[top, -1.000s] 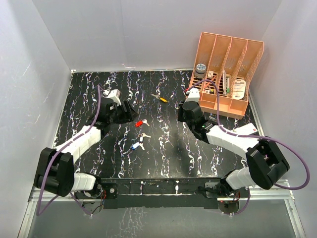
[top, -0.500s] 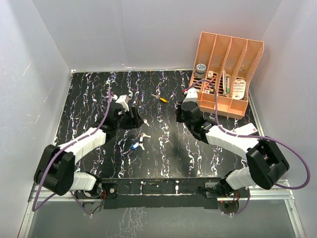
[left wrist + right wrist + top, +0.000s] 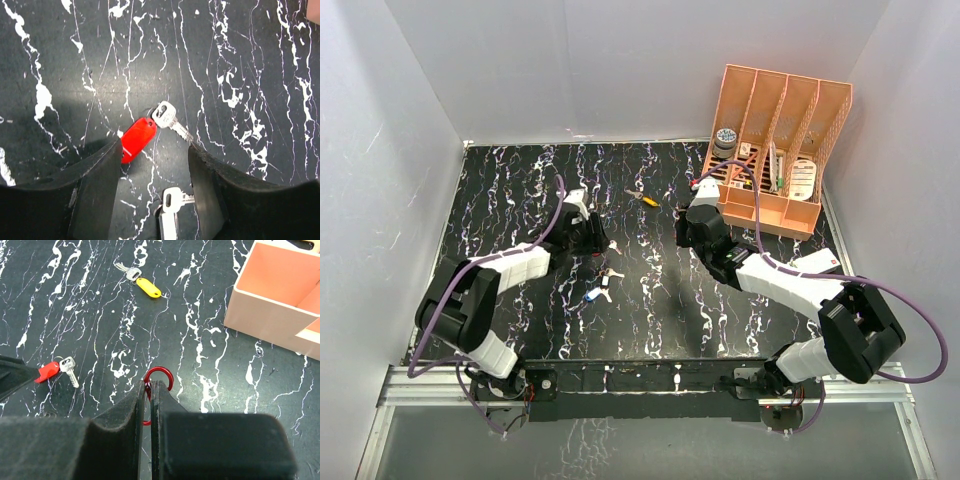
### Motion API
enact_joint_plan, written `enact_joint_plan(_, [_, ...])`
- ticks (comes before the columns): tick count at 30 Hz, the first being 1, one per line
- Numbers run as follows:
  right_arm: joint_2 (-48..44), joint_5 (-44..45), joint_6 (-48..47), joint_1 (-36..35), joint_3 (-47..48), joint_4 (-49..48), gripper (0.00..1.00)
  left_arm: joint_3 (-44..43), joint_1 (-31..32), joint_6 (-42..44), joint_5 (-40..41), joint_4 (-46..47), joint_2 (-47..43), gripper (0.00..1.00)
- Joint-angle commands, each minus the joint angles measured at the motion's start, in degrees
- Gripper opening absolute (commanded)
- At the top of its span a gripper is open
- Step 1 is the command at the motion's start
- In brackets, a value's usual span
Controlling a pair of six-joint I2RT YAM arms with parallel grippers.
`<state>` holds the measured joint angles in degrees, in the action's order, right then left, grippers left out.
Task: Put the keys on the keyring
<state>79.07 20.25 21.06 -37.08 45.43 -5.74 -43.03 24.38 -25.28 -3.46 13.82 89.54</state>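
Right tool (image 3: 150, 388), closed, pinches the keyring (image 3: 161, 372) with its loop protruding, presumably for threading. Left tool (image 3: 155, 150), partly open, straddles the red key (image 3: 138, 139) on the table (image 3: 250, 60), likely to grasp it.

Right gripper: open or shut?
Right gripper is shut on the keyring: its fingers press together, red loop pinched between.

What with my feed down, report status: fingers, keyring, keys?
Left fingers open over red key. Right fingers shut on keyring. No key on it yet. Nothing blocking.
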Motion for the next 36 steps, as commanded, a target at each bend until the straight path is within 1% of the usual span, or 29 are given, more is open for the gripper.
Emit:
enact_joint_plan(1, [-2.16,1.69,-0.58,-0.26,2.03,-1.82,0.00,-2.95,0.05,1.67,-0.09,4.62,1.95,0.53])
enact_joint_plan(3, [-2.20,1.88,-0.66,-0.25,1.91,-1.82,0.00,-3.69,0.06,1.88,-0.21,5.00,3.37,0.52])
enact_joint_plan(6, [-2.32,2.15,-0.70,-0.20,1.85,-1.82,0.00,-4.30,0.05,2.24,-0.24,5.52,4.89,0.46])
enact_joint_plan(18, [-2.00,2.17,-0.93,-0.27,1.68,-2.08,0.00,-5.68,0.05,2.78,-0.63,6.49,8.39,0.39])
enact_joint_plan(29, [-1.70,2.25,-1.00,-0.23,1.72,-2.08,0.00,-6.29,0.05,3.04,-1.10,6.43,9.87,0.29])
enact_joint_plan(36, [-1.72,2.25,-1.03,-0.27,1.77,-2.06,0.00,-6.30,0.06,3.48,-1.35,6.21,10.34,0.28])
